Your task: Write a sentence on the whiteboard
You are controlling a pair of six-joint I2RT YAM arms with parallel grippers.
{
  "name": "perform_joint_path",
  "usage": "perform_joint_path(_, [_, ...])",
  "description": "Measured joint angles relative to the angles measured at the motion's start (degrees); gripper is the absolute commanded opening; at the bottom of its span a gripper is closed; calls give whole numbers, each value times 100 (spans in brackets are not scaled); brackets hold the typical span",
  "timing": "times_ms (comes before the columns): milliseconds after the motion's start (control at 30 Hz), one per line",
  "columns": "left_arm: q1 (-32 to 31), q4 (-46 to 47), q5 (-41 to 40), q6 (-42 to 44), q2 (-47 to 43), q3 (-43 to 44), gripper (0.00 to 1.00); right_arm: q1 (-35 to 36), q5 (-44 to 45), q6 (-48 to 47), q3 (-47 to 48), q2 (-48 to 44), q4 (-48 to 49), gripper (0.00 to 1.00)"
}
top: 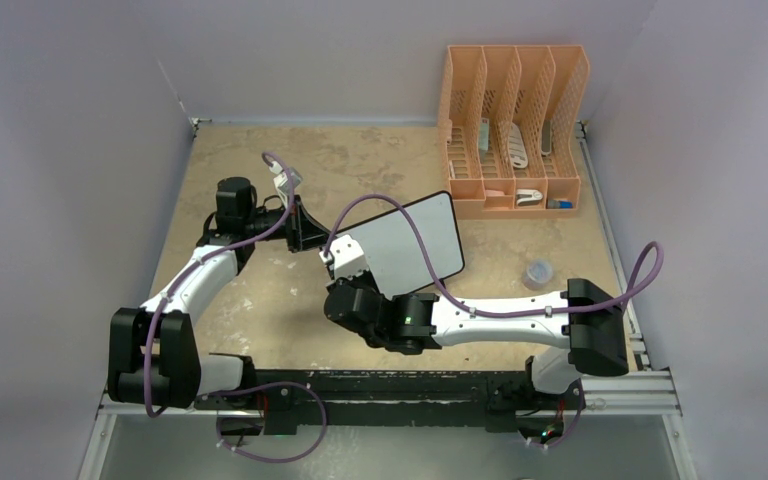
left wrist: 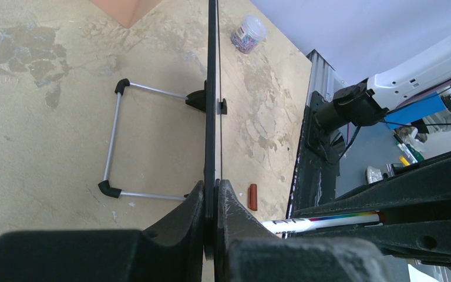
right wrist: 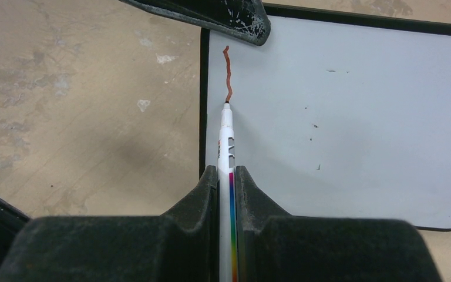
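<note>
The whiteboard [top: 420, 240] stands tilted at mid-table. My left gripper [top: 300, 225] is shut on its left edge; in the left wrist view the board [left wrist: 211, 88] is edge-on between the closed fingers of that gripper [left wrist: 211, 191]. My right gripper [right wrist: 227, 173] is shut on a white marker [right wrist: 226, 141] with a rainbow stripe. The marker tip touches the board [right wrist: 340, 117] near its left edge. Of the sentence, only one wavy red-brown stroke [right wrist: 228, 73] shows above the tip. My right gripper [top: 350, 262] sits in front of the board.
An orange file organiser [top: 513, 130] stands at the back right. A small clear jar [top: 538, 272] sits right of the board. A red-brown marker cap [left wrist: 252, 197] lies on the table in front of the board. The board's wire stand [left wrist: 114, 141] extends behind it.
</note>
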Motion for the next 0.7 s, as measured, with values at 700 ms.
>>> perform_joint_path(700, [0,-2,7,0,2,2,0,0,-9,-20,42,-188,101,0])
